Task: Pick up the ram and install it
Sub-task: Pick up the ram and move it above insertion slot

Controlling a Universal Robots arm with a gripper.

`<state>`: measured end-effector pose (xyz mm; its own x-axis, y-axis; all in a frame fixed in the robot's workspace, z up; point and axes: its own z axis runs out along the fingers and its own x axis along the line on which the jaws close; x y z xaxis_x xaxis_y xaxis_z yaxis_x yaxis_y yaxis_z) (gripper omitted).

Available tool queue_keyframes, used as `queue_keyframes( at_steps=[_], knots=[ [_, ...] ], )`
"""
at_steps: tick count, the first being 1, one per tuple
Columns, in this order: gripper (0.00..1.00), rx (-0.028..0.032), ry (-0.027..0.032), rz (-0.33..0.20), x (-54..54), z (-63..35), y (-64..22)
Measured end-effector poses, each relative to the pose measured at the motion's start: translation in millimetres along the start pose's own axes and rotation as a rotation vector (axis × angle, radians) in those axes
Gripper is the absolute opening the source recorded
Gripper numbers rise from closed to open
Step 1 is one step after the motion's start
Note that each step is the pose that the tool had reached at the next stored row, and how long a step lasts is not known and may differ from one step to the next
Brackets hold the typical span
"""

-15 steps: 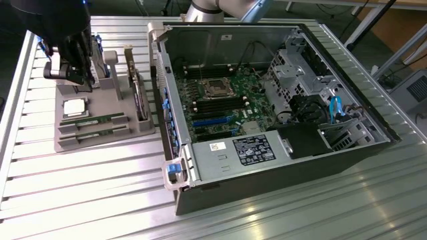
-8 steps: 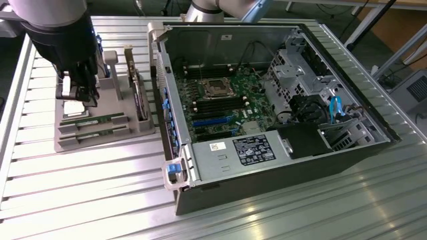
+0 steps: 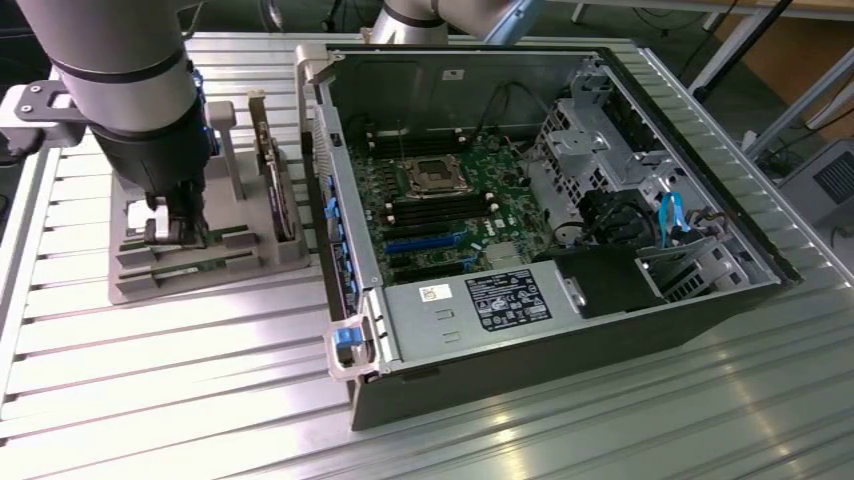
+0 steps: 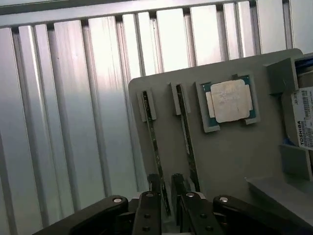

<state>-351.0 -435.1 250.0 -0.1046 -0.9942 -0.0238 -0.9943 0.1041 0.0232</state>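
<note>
**Gripper**: two black fingers held a little apart, one on each side of the ram, with a narrow gap visible on either side of the board. Not clamped. In the exterior view the gripper points straight down onto the grey holder, carried by the arm.

**The ram**: long, thin green stick standing on edge in a slot of the grey holder. It is the outermost slot, nearest the holder's edge. One end lies between the fingers and the far end is held by a small grey clip.

**Grey holder**: flat grey fixture plate with raised clips and pockets, lying on the table. In the exterior view the holder sits just beside the computer case, on the exterior view's left.

**Second memory stick**: on the holder in the next slot inward, parallel to the ram and just beside it.

**Processor chip**: square, silver-topped, lying flat in a cornered pocket of the holder, beyond the second stick.

**Hard drive**: at the holder's far side past the processor, partly cut off, with a white label reading TOSHIBA.

**Expansion card**: upright on the holder, on the side towards the case.

**Computer case**: black tower lying on its side with the panel off and the motherboard exposed.

**Table**: ribbed aluminium surface under the holder and the case.
</note>
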Motion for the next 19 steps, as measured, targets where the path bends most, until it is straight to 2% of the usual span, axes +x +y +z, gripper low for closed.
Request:
queue_keyframes(
  at_steps=[2,4,6,8,12,14,16,19],
  knots=[
    [0.24,-0.0037,0.0024,-0.094,0.1,5.3,-0.1],
    [0.24,-0.0037,0.0025,-0.103,2.4,14.6,4.1],
    [0.24,-0.0062,0.0049,-0.178,3.2,18.5,4.2],
    [0.24,-0.0061,0.0061,-0.184,7.1,23.3,5.1],
    [0.24,-0.0065,0.0067,-0.191,7.6,40.0,4.7],
    [0.24,-0.0060,0.0132,-0.193,0.3,40.4,7.3],
    [0.24,-0.0060,0.0133,-0.193,4.7,46.0,10.9],
    [0.24,-0.0062,0.0143,-0.193,4.8,44.9,11.0]
  ],
)
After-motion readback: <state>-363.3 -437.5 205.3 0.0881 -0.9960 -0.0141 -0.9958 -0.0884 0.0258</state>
